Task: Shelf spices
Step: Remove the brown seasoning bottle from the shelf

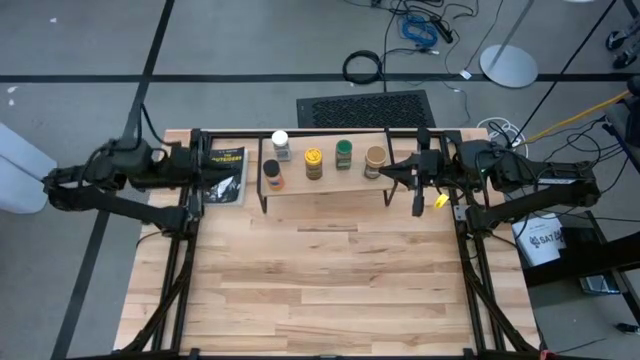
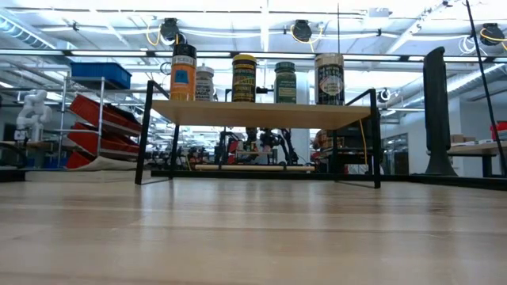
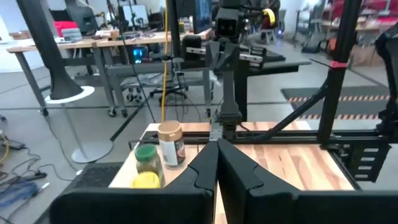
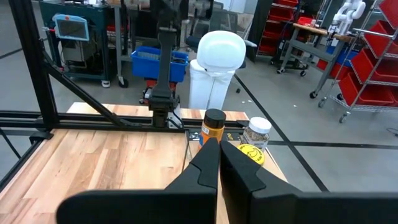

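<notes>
Standing upright on the light wood plank shelf with black rod legs (image 1: 330, 178) are all five small cylindrical spice jars (image 1: 314, 163), so shelving looks complete. Both arms are at the table's far corners: left gripper (image 1: 208, 172) and right gripper (image 1: 398, 173) pinched closed, holding nothing. Any retreat should stay clear of the rack.

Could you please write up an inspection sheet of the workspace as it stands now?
Surface: wooden table, front area bare.
Job's things: five spice jars standing upright on the shelf.
Clutter: black book beside the shelf's left end.
Grippers: left gripper shut, by the book; right gripper shut, beside the tan-lidded jar.
Cables: coils on the floor beyond the table.
Surroundings: black floor mat, round stand base.
</notes>
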Tool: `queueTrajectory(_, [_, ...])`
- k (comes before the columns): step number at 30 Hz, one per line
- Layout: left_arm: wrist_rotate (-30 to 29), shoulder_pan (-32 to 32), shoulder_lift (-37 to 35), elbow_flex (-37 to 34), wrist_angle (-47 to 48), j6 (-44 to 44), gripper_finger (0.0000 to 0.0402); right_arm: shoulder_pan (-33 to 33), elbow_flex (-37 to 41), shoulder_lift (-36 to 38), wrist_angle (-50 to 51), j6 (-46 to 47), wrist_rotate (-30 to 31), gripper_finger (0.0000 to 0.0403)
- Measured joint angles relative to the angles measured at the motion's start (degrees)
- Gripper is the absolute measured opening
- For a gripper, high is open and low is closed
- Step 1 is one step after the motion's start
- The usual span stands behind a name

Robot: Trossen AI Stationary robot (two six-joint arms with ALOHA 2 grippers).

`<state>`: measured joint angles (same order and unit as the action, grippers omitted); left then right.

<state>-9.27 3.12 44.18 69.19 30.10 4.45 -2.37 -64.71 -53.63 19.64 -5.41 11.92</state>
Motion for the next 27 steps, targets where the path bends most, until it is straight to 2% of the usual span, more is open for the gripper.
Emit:
queueTrajectory(8, [-5.13, 0.0, 11.92, 22.8, 9.89, 3.54, 0.0018, 0.0, 0.0, 0.0, 0.0, 0.23, 0.0, 0.0])
queueTrajectory(12, [-10.05, 0.0, 15.24, 29.3, 14.36, 5.5, 0.0018, 0.0, 0.0, 0.0, 0.11, 1.16, 0.0, 0.0])
queueTrajectory(18, [-9.81, 0.0, 15.44, 26.17, 17.77, 4.52, 0.0018, 0.0, 0.0, 0.0, 0.29, 1.77, 0.0, 0.0])
queueTrajectory(27, [-10.38, 0.0, 15.51, 15.94, 16.12, -1.64, 0.0018, 0.01, -0.26, -0.01, 0.3, 6.26, 0.0, 0.0])
